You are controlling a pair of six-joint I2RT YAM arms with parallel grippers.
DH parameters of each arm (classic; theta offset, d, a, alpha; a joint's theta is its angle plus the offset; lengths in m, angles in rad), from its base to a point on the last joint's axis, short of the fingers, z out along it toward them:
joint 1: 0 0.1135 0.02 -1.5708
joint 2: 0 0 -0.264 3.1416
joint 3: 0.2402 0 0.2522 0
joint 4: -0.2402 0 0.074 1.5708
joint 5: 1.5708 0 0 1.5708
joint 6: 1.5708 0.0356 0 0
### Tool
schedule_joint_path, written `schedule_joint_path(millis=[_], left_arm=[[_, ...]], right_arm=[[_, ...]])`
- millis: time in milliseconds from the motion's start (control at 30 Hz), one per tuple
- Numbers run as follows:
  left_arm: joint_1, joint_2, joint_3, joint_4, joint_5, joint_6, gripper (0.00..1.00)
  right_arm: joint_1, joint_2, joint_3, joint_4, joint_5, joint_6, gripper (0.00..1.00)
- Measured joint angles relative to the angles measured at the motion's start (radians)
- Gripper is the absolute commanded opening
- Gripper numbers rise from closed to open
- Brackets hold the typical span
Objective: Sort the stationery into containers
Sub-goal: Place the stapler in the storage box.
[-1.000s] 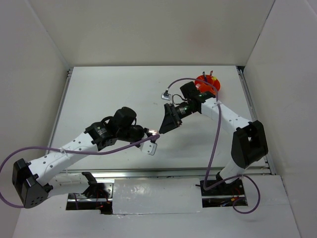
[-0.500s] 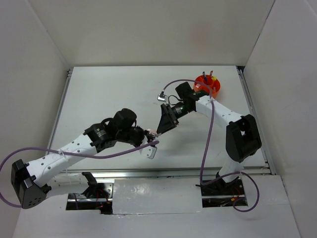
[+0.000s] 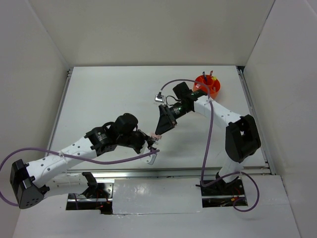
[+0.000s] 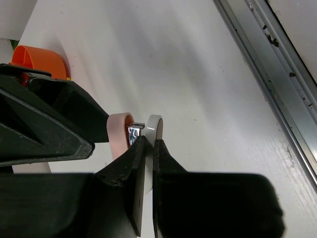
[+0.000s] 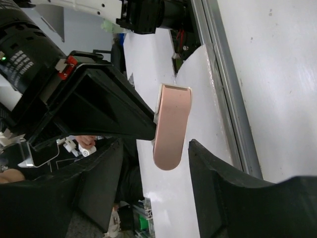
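Moved: both grippers, only slightly.
Left jaws: clamped on the pink-and-white USB stick.
Right jaws: apart, straddling its pink end, seemingly untouched.
Orange tub (image 3: 208, 87): far right.

My desk (image 3: 114, 99) is a flat, matte white sheet with a few faint specks and scuffs. Standing directly on it is the round orange tub (image 3: 208, 85), and I place everything else from there. The right rail (image 3: 251, 106), a grey metal strip, runs along the desk edge near the tub. The left rail (image 3: 61, 106) bounds the opposite side, well apart from the tub. The near rail (image 3: 168, 171) closes the edge by my bases, across the desk from the tub.
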Motion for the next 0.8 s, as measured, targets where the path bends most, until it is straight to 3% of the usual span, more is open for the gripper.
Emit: schedule_joint_path(millis=[133,200,400,533,600,633,700,733,800], left_arm=[[0.0,0.0,0.0,0.006,-0.005,0.005,0.0],[0.0,0.0,0.0,0.006,-0.006,0.016,0.0],[0.0,0.0,0.0,0.005,-0.011,0.021,0.0],[-0.005,0.0,0.0,0.003,-0.014,0.022,0.0],[-0.005,0.0,0.0,0.004,-0.015,0.022,0.15],[-0.005,0.0,0.0,0.005,-0.016,0.021,0.31],[-0.007,0.0,0.0,0.009,-0.023,0.021,0.92],[-0.009,-0.002,-0.003,-0.022,-0.016,0.0,0.99],[-0.019,-0.009,-0.019,-0.035,-0.029,-0.011,0.99]], right_arm=[[0.023,0.008,0.0,-0.008,0.037,-0.001,0.65],[0.031,0.019,0.0,-0.014,0.049,-0.001,0.62],[0.034,0.043,0.0,-0.024,0.052,-0.003,0.4],[0.034,0.044,0.001,-0.029,0.034,0.002,0.19],[0.034,0.044,0.001,-0.03,0.032,-0.006,0.09],[0.034,0.044,0.001,-0.03,0.03,-0.01,0.07],[0.029,0.044,0.001,-0.032,0.029,-0.024,0.01],[0.023,0.044,0.003,-0.035,0.028,-0.03,0.0],[-0.003,0.044,0.014,-0.047,0.039,-0.055,0.0]])
